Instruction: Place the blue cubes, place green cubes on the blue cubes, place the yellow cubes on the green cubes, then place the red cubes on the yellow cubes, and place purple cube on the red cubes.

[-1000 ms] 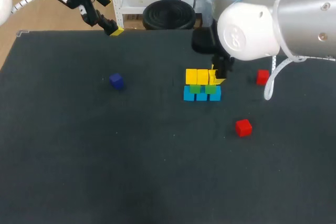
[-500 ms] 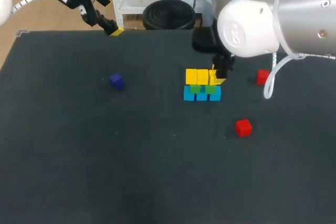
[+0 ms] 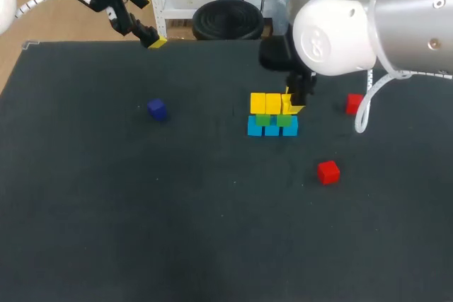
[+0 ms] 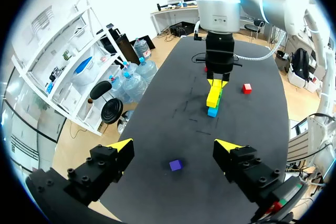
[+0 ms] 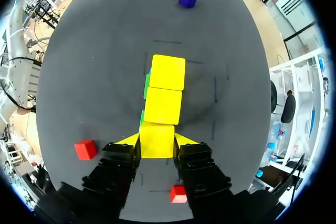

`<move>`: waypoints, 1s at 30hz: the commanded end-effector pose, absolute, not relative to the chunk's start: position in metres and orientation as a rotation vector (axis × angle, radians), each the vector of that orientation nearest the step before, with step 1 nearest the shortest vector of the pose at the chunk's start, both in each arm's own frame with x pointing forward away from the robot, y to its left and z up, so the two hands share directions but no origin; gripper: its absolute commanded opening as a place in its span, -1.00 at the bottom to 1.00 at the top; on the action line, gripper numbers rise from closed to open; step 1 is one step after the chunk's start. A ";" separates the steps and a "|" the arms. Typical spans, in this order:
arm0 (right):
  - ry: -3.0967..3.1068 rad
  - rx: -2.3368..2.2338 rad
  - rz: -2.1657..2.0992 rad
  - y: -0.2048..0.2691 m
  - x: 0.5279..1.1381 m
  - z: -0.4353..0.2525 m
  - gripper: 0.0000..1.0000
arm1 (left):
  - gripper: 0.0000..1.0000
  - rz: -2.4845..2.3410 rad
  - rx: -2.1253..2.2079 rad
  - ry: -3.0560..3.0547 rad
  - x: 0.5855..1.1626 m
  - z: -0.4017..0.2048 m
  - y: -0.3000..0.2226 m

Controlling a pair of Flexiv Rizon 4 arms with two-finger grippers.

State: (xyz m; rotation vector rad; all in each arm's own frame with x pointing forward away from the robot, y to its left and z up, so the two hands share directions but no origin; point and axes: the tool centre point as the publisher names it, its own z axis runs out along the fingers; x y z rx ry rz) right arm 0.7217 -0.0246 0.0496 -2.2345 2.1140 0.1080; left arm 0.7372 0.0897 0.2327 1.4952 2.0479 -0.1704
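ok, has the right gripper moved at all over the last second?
No. The right gripper stays clamped on the end yellow cube, at the same offset from the far red cube in the head view.

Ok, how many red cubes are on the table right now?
2. One red cube lies loose, nearer the camera than the stack and to its right; the other red cube lies farther right, level with the stack. None looks hidden.

Left gripper [image 4: 174, 146] hung open near the far edge of the table [image 3: 106, 210]; right gripper [image 5: 157, 143], pointing down, clamped a yellow cube [image 5: 156, 131].
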 end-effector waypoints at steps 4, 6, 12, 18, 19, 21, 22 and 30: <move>2.109 -2.239 0.107 -0.024 0.721 0.050 -0.76 | 1.00 -0.173 1.498 2.045 0.738 0.232 0.091; 2.108 -2.239 0.104 -0.023 0.721 0.050 -0.71 | 1.00 -0.173 1.498 2.045 0.738 0.232 0.091; 2.106 -2.240 0.104 -0.023 0.721 0.050 -0.59 | 1.00 -0.173 1.498 2.045 0.738 0.232 0.091; 2.102 -2.247 0.105 -0.022 0.721 0.050 -0.21 | 1.00 -0.173 1.498 2.045 0.738 0.232 0.091; 2.102 -2.249 0.108 -0.022 0.721 0.050 -0.11 | 1.00 -0.173 1.498 2.045 0.738 0.232 0.091; 2.103 -2.252 0.114 -0.021 0.721 0.050 -0.01 | 1.00 -0.173 1.498 2.045 0.738 0.232 0.091; 2.104 -2.253 0.114 -0.021 0.720 0.050 0.15 | 1.00 -0.173 1.498 2.045 0.738 0.232 0.091; 2.119 -2.255 0.122 -0.024 0.720 0.048 1.00 | 1.00 -0.173 1.498 2.045 0.738 0.232 0.091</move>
